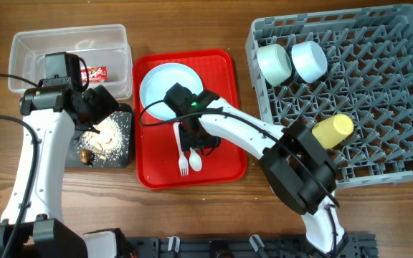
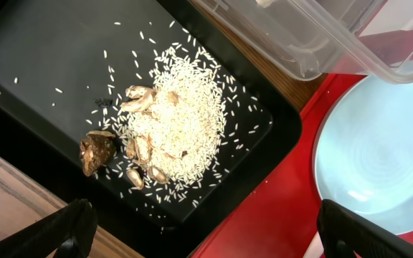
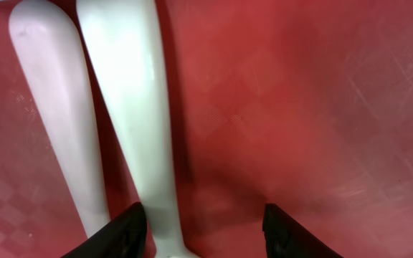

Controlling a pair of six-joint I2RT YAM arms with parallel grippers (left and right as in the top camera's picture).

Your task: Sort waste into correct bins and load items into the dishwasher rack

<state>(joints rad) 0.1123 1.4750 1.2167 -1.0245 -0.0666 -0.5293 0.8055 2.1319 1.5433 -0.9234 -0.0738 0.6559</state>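
Note:
My left gripper (image 1: 97, 106) (image 2: 206, 244) is open and empty above the black tray (image 1: 122, 150) (image 2: 41, 64), which holds rice and brown food scraps (image 1: 105, 140) (image 2: 167, 132). The clear tub (image 1: 27, 50) (image 2: 314, 43) holds the red wrapper (image 1: 95, 72). I see no tissue. My right gripper (image 1: 193, 137) (image 3: 203, 236) is open, low over the red tray (image 1: 224, 93) (image 3: 300, 107). One white cutlery handle (image 3: 138, 122) lies between its fingers and the other (image 3: 49, 107) lies beside them. The fork (image 1: 183, 163), spoon (image 1: 195, 160) and pale blue plate (image 1: 165, 84) (image 2: 378, 154) lie on the red tray.
The grey rack (image 1: 378, 86) at the right holds the mint green bowl (image 1: 274, 63), the light blue bowl (image 1: 309, 60) and the yellow cup (image 1: 333, 130). The black tray sits between the clear tub and the table's front, against the red tray's left side.

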